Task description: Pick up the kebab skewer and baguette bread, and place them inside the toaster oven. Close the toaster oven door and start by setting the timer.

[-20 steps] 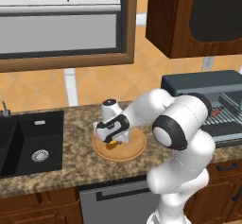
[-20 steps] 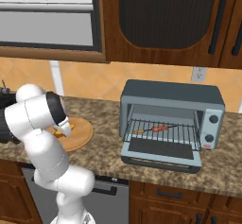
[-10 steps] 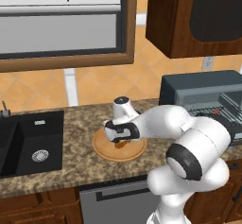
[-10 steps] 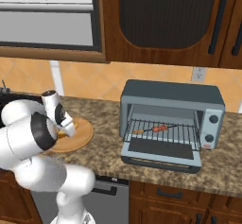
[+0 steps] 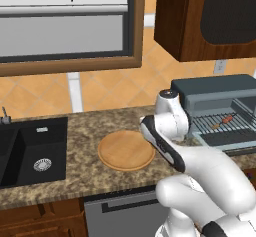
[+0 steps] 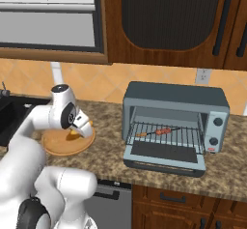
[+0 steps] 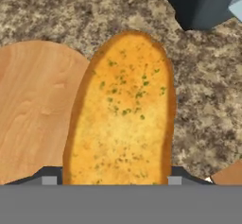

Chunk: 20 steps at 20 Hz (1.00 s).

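Gripper (image 7: 112, 180) clamped on the baguette bread (image 7: 120, 114) (loaf sits between the fingers), lifted off the desk (image 7: 203, 90); wooden plate (image 7: 33, 105) below-left, toaster oven (image 6: 174, 126) off to its right.

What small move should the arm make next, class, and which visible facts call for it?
Probably carry the baguette bread, held in the gripper above the wooden plate, across to the toaster oven: its door lies open and the kebab skewer already rests on the rack.

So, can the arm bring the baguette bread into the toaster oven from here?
Probably yes: the toaster oven door lies open, and the rack beside the kebab skewer is free for the baguette bread.
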{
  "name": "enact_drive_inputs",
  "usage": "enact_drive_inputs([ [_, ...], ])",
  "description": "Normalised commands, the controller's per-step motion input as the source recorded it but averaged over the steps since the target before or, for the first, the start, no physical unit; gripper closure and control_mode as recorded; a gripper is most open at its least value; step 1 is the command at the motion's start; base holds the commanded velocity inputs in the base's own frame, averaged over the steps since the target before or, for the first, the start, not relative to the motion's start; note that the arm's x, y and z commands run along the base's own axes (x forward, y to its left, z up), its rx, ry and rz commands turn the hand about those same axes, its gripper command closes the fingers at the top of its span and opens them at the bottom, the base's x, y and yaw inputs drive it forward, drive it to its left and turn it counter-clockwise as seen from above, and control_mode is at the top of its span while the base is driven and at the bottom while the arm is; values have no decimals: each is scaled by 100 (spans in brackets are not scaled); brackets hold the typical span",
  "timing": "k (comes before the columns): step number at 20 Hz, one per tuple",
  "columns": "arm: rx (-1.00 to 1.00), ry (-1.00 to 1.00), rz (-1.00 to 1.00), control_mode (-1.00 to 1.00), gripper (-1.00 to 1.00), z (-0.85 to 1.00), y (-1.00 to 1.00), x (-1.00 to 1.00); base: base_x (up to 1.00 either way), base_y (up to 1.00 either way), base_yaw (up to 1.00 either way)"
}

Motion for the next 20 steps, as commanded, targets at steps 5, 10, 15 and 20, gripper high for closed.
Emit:
enact_drive_inputs([
  [5,0,0,-3,-100,100,52,-100,-1,0,0,0],
  [10,-1,0,-13,-100,100,32,-100,21,0,0,0],
  [15,-1,0,-13,-100,100,30,-100,39,0,0,0],
  [20,-1,0,-13,-100,100,12,-100,39,0,0,0],
])
